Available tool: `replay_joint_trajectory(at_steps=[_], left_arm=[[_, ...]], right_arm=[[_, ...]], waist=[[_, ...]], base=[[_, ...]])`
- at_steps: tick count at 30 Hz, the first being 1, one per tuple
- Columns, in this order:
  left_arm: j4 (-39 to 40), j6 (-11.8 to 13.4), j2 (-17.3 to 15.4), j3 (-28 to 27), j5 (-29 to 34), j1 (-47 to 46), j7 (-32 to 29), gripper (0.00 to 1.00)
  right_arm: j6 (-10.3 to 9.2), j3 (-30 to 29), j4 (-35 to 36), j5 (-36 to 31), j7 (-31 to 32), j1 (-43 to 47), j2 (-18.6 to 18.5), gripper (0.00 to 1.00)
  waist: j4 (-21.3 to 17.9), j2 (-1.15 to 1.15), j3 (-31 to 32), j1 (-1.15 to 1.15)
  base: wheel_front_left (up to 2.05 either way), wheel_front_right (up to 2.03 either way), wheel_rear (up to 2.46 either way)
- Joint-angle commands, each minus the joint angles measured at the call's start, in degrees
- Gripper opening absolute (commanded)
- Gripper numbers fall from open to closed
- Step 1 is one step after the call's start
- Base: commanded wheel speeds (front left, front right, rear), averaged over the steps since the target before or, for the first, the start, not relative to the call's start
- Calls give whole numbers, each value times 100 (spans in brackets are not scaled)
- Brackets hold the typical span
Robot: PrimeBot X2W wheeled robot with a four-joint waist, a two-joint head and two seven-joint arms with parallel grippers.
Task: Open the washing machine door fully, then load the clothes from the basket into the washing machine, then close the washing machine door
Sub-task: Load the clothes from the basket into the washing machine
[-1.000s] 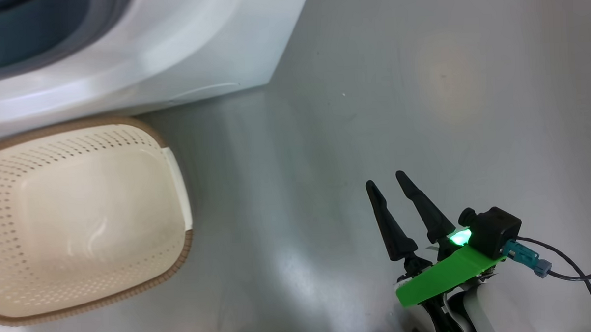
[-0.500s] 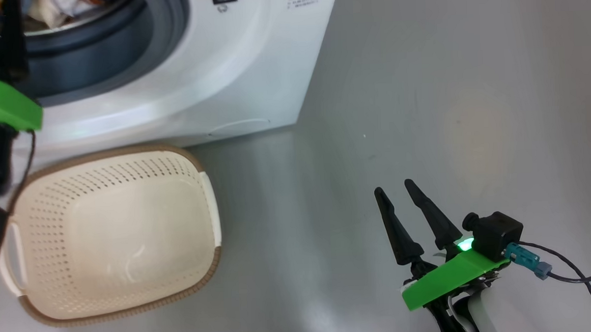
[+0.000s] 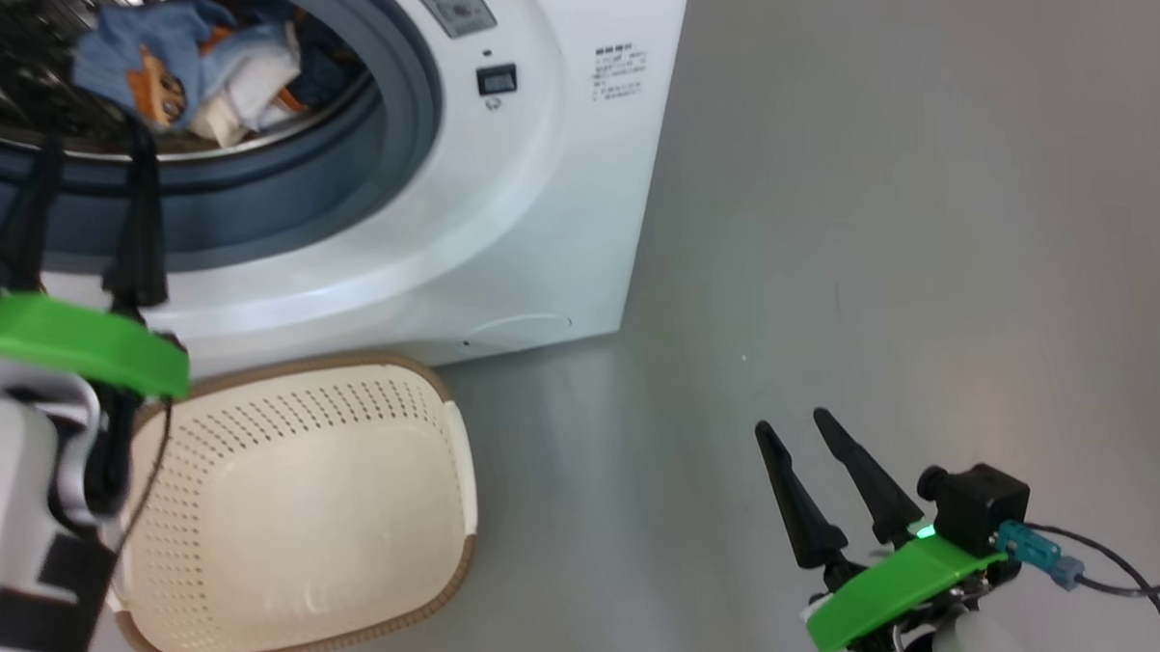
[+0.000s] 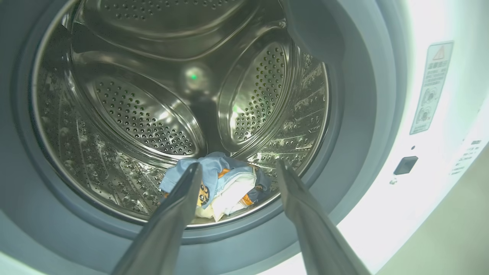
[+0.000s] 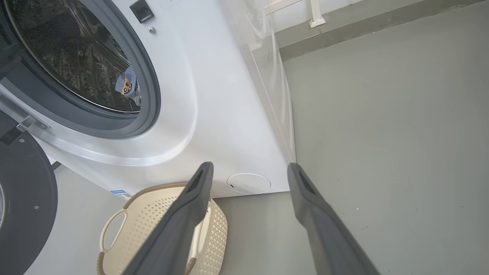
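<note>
Two of the three steps look done. Farthest left, the washing machine door (image 5: 23, 198) stands swung wide, its black rim clear of the opening. The left pincer (image 3: 96, 140) hangs spread and empty before the drum (image 4: 145, 114), and the clothes (image 3: 185, 70) lie inside the washing machine (image 3: 538, 221), low near the drum's mouth. Below, the basket (image 3: 351, 411) sits bare on the floor (image 3: 829, 259), close against the machine's front. Closing the door is what remains, by my reckoning. As for writing: a warning label (image 4: 431, 88) with a triangle and a block of small print (image 3: 614, 69) sit right of the opening (both too fine to read), and I can make out no brand name. Far right, the right pincer (image 3: 791, 425) is spread, empty, above the floor
</note>
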State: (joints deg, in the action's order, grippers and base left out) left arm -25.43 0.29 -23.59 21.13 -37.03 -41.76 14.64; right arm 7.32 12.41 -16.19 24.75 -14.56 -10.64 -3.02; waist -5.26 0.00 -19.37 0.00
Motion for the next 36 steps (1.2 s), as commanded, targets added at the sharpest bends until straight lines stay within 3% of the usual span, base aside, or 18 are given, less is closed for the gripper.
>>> replay_joint_trajectory(at_steps=[1, 23, 36], left_arm=[[249, 62, -200, -277, 66, 166, 35, 100], [1801, 615, -34, -1096, 713, 2502, 36, 100], [2192, 587, 136, -1696, 1171, 3635, 36, 100]], right_arm=[[17, 105, 70, -55, -44, 156, 14, 100], [17, -173, -11, -128, -44, 759, 14, 100], [17, -302, 101, -265, -44, 874, 14, 100]], waist=[[121, 0, 322, 0], [339, 0, 1381, 0], [370, 0, 1592, 0]], base=[[0, 0, 0], [0, 0, 0], [0, 0, 0]])
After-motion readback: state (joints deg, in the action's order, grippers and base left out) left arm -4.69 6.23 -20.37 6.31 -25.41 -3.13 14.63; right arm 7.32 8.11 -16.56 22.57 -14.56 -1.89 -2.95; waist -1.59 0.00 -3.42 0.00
